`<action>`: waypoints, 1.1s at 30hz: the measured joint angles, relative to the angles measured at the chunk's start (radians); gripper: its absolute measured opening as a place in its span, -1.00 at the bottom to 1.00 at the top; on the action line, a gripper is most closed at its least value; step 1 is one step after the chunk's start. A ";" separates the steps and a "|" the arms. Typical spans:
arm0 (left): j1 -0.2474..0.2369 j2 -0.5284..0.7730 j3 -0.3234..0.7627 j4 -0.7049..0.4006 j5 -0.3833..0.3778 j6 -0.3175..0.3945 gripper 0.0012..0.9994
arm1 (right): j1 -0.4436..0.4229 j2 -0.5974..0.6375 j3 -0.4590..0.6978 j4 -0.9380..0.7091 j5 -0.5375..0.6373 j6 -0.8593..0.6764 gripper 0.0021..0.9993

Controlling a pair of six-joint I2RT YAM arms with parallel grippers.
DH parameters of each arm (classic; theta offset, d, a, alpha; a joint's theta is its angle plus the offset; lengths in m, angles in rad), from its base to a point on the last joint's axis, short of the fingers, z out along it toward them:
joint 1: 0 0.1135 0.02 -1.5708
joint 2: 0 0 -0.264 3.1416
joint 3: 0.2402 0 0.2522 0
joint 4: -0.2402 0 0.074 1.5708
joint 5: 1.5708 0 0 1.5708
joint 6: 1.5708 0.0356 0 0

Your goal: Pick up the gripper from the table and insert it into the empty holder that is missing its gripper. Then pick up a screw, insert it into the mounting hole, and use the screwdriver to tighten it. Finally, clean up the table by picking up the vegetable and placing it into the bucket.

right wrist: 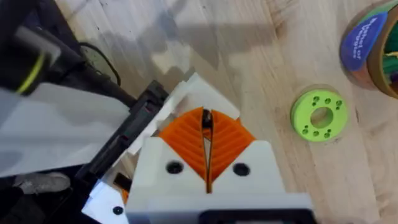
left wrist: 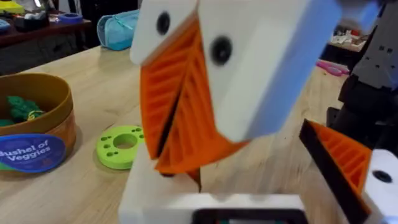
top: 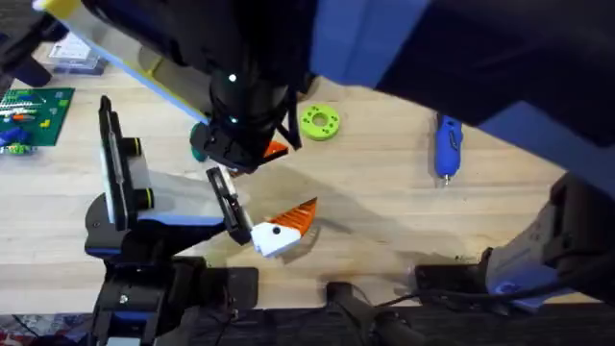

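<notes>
Step in hand: seating the gripper (top: pixel 285 229), which lies at the holder (top: pixel 231 213) near the table's front edge. Right gripper (right wrist: pixel 207 149): pads pressed together, empty; left gripper (left wrist: pixel 171 118): wide open. Screwdriver (top: pixel 448 147) idle, well apart; next, likely, pressing the part home.

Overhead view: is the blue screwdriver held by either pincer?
No. The blue screwdriver lies alone on the wooden table, apart from both arms.
</notes>
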 joint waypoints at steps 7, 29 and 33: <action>0.000 0.000 0.000 -0.001 0.000 -0.004 0.97 | 0.000 0.013 0.000 0.001 0.000 0.000 -0.87; 0.001 0.000 0.000 -0.001 0.000 -0.030 0.97 | -0.023 0.011 0.000 -0.001 0.061 0.000 0.92; 0.001 0.000 0.000 -0.001 0.000 -0.030 0.97 | -0.023 0.011 0.000 -0.001 0.061 0.000 0.93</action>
